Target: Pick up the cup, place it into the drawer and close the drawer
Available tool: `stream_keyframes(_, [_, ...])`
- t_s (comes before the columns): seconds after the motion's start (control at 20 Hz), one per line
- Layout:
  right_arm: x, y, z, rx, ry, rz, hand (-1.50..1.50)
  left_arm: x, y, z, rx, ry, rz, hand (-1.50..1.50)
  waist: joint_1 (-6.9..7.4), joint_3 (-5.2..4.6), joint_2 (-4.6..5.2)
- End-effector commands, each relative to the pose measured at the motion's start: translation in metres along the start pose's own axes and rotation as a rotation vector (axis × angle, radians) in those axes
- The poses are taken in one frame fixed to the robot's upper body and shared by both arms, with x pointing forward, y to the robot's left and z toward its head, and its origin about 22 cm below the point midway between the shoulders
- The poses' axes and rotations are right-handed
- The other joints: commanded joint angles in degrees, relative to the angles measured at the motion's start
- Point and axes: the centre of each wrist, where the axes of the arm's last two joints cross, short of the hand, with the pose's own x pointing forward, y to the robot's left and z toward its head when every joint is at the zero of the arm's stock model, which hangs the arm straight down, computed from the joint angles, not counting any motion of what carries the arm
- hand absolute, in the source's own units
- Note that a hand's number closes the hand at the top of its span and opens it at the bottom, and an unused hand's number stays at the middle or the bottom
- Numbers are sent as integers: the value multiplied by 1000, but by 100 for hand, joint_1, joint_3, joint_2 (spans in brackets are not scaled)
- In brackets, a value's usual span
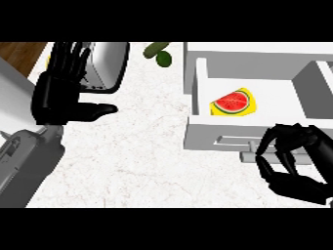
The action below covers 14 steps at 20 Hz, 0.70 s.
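The drawer (262, 83) is white and boxy, pulled wide open at the counter's right side, so you look straight down into it. Its front panel, nearest the lower edge, has a flat bar handle. Sitting inside near the front left corner is the cup (234, 103): yellow, with a red and green watermelon slice pattern. It's tilted, and I can't tell whether it's lying on its side. The rest of the drawer floor is plain white.
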Motion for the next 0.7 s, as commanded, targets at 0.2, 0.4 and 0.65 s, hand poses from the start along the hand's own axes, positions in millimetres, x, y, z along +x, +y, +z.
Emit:
stream_keyframes(0.2, [-32,25,-29,111,45,299,150,4,63,47,16,-1,-6,-150,-34,0,34])
stream_keyframes(0.4, [-63,36,-49,132,57,324,150,8,75,51,35,-4,-15,-150,-111,1,35])
stream_keyframes(0.65, [-93,79,-58,176,119,375,-150,-1,94,82,33,1,-12,-150,-93,1,38])
